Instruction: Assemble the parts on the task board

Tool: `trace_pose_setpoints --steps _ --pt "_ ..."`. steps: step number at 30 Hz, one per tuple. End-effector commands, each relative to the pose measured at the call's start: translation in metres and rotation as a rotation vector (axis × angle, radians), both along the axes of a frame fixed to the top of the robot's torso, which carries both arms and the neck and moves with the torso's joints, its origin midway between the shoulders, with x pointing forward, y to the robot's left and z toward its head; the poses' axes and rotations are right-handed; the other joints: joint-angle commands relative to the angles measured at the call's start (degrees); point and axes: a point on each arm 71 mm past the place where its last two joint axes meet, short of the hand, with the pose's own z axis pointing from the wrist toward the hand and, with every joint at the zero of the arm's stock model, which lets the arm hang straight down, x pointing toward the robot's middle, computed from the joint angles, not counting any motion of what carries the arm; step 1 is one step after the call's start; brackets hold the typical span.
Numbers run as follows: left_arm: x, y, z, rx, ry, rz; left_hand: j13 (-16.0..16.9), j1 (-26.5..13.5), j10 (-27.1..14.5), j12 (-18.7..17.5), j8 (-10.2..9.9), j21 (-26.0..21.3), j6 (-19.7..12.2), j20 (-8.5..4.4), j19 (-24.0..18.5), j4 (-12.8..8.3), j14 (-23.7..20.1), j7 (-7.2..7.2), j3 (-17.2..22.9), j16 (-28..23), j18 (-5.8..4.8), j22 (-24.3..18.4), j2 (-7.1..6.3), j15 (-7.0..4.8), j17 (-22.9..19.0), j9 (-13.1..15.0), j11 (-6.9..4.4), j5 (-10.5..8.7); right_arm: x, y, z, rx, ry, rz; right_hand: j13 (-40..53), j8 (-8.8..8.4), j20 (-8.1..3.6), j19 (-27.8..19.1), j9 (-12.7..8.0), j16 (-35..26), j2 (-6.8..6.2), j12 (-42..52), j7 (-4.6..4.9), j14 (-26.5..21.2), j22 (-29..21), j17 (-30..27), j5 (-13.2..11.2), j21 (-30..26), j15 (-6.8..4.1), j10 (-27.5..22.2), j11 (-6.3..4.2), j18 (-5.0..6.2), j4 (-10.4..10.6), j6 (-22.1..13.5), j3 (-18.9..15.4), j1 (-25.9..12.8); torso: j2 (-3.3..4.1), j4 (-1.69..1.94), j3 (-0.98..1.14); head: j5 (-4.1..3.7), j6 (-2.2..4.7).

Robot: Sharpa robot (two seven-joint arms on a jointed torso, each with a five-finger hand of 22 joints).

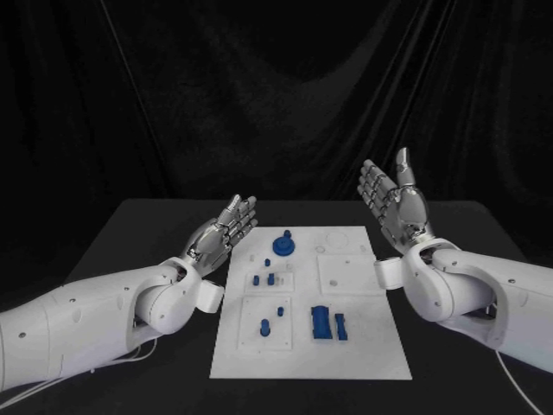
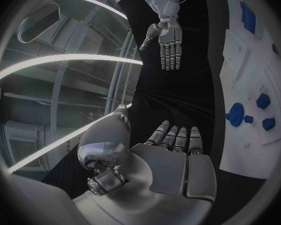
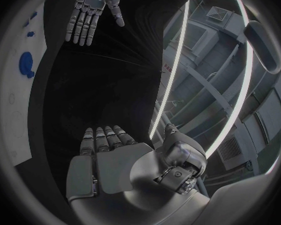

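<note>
While both my hands hover wide, holding nothing | left hand, right hand flank task board | step: pre-grasp | next: reach for a blue part.

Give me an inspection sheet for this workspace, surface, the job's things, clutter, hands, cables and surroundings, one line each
Surface: black table, task board lying in its middle.
Job's things: blue parts on the board; a round one near its far edge, others nearer the robot.
Clutter: nothing seen.
Hands: left hand and right hand raised either side of the board, fingers apart, holding nothing.
Cables: thin white cable under the right arm; another under the left arm.
Surroundings: black curtain behind the table.
</note>
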Motion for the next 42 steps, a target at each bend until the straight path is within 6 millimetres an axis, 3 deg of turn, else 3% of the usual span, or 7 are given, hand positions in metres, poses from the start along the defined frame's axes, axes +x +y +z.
trace_pose_setpoints --steps 1,7,9,11,12,14,42 --pt "0.006 0.000 0.006 0.093 0.005 0.184 -0.13 -11.87 -0.08 -3.21 -1.01 -0.39 -2.99 -2.23 -0.02 -2.58 -0.02 -0.20 2.13 -0.20 -5.67 -0.09 -4.93 -0.39 -0.08 -0.16 -0.54 -3.00 0.005 -0.006 -0.010 -0.030 0.099 -0.197 -0.05 -0.20 -0.29 -0.01 -0.05 -0.20 0.07 -0.21 0.02 -0.29 -0.06 -0.05 -0.20 -0.20 0.00 -0.25 -0.07 -0.40 -0.22 -0.21 0.06 -0.35 -1.04 -0.92 -0.13 -1.04 2.98" --pt "0.009 -0.011 0.023 0.131 0.003 0.316 -0.13 -17.05 -0.08 -3.21 -1.01 -0.39 -4.18 -2.23 -0.02 -3.79 -0.02 -0.20 6.41 -0.20 -5.67 -0.09 -4.93 -0.39 -0.08 -0.16 -0.54 -4.32 0.008 0.001 -0.011 -0.020 0.126 -0.245 -0.05 -0.20 -0.29 -0.01 -0.05 -0.20 0.07 -0.21 0.02 -0.29 -0.06 -0.05 -0.20 -0.20 0.00 -0.25 -0.07 -0.40 -0.22 -0.21 0.06 -0.35 -1.63 -1.45 -0.21 -1.98 5.70" --pt "0.010 -0.014 0.030 0.144 0.005 0.365 -0.13 -18.99 -0.08 -3.21 -1.01 -0.39 -4.67 -2.23 -0.02 -7.93 -0.02 -0.20 6.41 -0.20 -5.67 -0.09 -4.93 -0.39 -0.08 -0.16 -0.54 -4.80 0.008 0.001 -0.011 -0.020 0.128 -0.247 -0.05 -0.20 -0.29 -0.01 -0.05 -0.20 0.07 -0.21 0.02 -0.29 -0.06 -0.05 -0.20 -0.20 0.00 -0.25 -0.07 -0.40 -0.22 -0.21 0.06 -0.35 -1.72 -1.53 -0.22 -2.11 6.08" --pt "0.010 -0.016 0.034 0.152 0.007 0.397 -0.13 -20.31 -0.08 -3.21 -1.01 -0.39 -5.01 -2.23 -0.02 -7.93 -0.02 -0.20 6.41 -0.20 -5.67 -0.09 -4.93 -0.39 -0.08 -0.16 -0.54 -5.13 0.008 0.001 -0.011 -0.020 0.128 -0.247 -0.05 -0.20 -0.29 -0.01 -0.05 -0.20 0.07 -0.21 0.02 -0.29 -0.06 -0.05 -0.20 -0.20 0.00 -0.25 -0.07 -0.40 -0.22 -0.21 0.06 -0.35 -1.73 -1.54 -0.23 -2.13 6.13" --pt "0.010 -0.017 0.036 0.156 0.008 0.412 -0.13 -20.75 -0.08 -3.21 -1.01 -0.39 -5.10 -2.23 -0.02 -7.93 -0.02 -0.20 6.41 -0.20 -5.67 -0.09 -4.93 -0.39 -0.08 -0.16 -0.54 -9.17 0.008 0.001 -0.011 -0.020 0.128 -0.247 -0.05 -0.20 -0.29 -0.01 -0.05 -0.20 0.07 -0.21 0.02 -0.29 -0.06 -0.05 -0.20 -0.20 0.00 -0.25 -0.07 -0.40 -0.22 -0.21 0.06 -0.35 -1.73 -1.54 -0.23 -2.13 6.13" --pt "0.010 -0.019 0.039 0.162 0.010 0.438 -0.13 -21.94 -0.08 -3.21 -1.01 -0.39 -9.18 -2.23 -0.02 -7.93 -0.02 -0.20 6.41 -0.20 -5.67 -0.09 -4.93 -0.39 -0.08 -0.16 -0.54 -9.17 0.008 0.001 -0.011 -0.020 0.128 -0.247 -0.05 -0.20 -0.29 -0.01 -0.05 -0.20 0.07 -0.21 0.02 -0.29 -0.06 -0.05 -0.20 -0.20 0.00 -0.25 -0.07 -0.40 -0.22 -0.21 0.06 -0.35 -1.73 -1.54 -0.23 -2.13 6.13" --pt "0.010 -0.022 0.046 0.172 0.015 0.483 -0.13 -36.32 -0.08 -3.21 -1.01 -0.39 -9.18 -2.23 -0.02 -7.93 -0.02 -0.20 6.41 -0.20 -5.67 -0.09 -4.93 -0.39 -0.08 -0.16 -0.54 -9.17 0.008 0.001 -0.011 -0.020 0.128 -0.247 -0.05 -0.20 -0.29 -0.01 -0.05 -0.20 0.07 -0.21 0.02 -0.29 -0.06 -0.05 -0.20 -0.20 0.00 -0.25 -0.07 -0.40 -0.22 -0.21 0.06 -0.35 -1.73 -1.54 -0.23 -2.13 6.13"
